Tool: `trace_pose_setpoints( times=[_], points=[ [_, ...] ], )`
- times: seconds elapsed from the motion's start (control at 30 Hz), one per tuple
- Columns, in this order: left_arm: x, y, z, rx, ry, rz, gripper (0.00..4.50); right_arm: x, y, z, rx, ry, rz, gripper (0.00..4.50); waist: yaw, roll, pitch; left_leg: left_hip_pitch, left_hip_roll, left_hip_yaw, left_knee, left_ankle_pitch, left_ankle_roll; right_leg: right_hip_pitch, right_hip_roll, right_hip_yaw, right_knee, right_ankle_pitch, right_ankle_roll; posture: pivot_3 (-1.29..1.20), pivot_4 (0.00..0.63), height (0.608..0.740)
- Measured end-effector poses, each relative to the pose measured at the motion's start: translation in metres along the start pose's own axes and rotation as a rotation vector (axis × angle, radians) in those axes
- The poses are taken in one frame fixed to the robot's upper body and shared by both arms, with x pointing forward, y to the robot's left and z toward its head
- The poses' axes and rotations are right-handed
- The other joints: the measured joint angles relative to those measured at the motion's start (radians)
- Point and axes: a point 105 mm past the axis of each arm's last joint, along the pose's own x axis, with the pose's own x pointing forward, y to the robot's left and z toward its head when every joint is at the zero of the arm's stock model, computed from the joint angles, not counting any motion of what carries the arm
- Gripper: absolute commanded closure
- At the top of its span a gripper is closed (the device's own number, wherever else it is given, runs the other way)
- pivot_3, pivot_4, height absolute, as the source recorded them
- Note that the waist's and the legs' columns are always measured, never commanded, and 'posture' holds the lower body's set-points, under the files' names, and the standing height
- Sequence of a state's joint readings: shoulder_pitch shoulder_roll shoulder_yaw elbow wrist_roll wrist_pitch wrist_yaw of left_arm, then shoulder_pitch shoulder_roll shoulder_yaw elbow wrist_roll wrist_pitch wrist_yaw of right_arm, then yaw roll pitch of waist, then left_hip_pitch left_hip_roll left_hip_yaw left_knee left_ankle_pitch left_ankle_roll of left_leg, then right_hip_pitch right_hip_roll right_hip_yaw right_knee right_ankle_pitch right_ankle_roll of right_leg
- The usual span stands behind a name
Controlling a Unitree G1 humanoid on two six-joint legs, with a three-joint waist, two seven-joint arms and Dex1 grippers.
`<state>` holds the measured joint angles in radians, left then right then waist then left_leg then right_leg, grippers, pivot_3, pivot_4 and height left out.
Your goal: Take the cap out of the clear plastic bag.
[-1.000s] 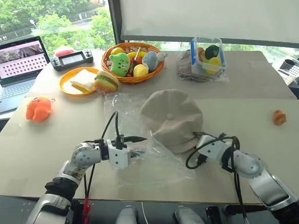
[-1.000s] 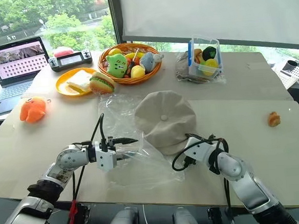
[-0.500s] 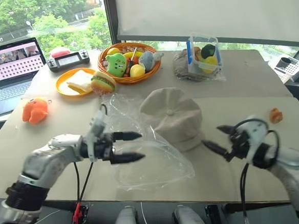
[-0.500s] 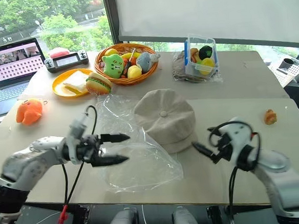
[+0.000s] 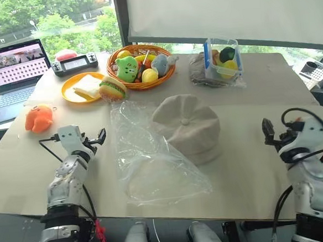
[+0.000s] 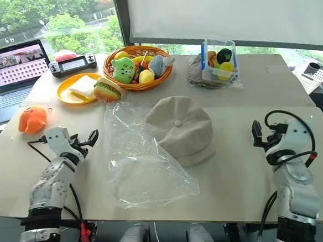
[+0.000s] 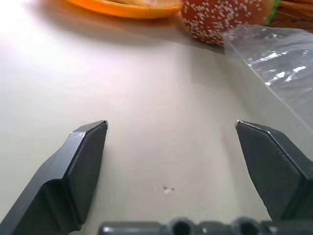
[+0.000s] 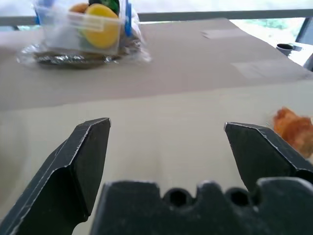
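Head view: the cap lies on the surface, overlapping the clear plastic bag. Both arms have swung outward since a second ago. Wrist views: left end effector and right end effector gape wide, empty — extraction apparently complete.

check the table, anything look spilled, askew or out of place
Nothing spilled or damaged. The clear plastic bag lies flat and crumpled, with the cap sitting on its far right edge, apparently outside it. A small orange piece lies alone near the table's right edge, away from the other toys.
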<state>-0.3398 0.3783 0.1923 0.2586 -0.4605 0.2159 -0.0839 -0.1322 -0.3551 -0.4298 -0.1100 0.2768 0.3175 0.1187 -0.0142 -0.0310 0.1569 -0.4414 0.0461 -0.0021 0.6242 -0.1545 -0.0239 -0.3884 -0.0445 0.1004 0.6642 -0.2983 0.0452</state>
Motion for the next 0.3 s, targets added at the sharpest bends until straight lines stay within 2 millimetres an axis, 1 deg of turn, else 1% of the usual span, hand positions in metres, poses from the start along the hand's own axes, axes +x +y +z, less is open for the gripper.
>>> trace_pose_setpoints(
  times=[0.03, 0.17, 0.3],
  points=[
    [0.001, -0.003, -0.002, 0.004, -0.019, 0.014, 0.0, 0.001, -0.003, -0.001, -0.028, -0.01, -0.013, 0.02, 0.0, 0.0, 0.0, 0.0, 0.0, 0.0, 0.0, 0.0, 0.0, 0.001, 0.0, 0.0, 0.0, 0.0, 0.0, 0.0, 0.15, 0.74],
    [0.006, -0.003, -0.003, 0.047, -0.058, 0.08, 0.0, 0.007, -0.012, -0.007, -0.065, -0.012, -0.048, 0.02, -0.001, 0.0, 0.0, 0.002, 0.0, 0.0, 0.001, 0.0, 0.0, 0.002, 0.001, 0.0, 0.001, 0.001, 0.0, 0.0, 0.15, 0.74],
    [0.011, -0.007, 0.001, 0.091, -0.094, 0.092, 0.0, 0.013, -0.012, -0.012, -0.083, -0.001, -0.03, 0.02, -0.004, 0.0, 0.0, 0.002, 0.0, 0.0, 0.001, 0.0, 0.0, 0.002, 0.001, 0.0, 0.0, 0.001, 0.001, 0.0, 0.15, 0.74]
  ],
)
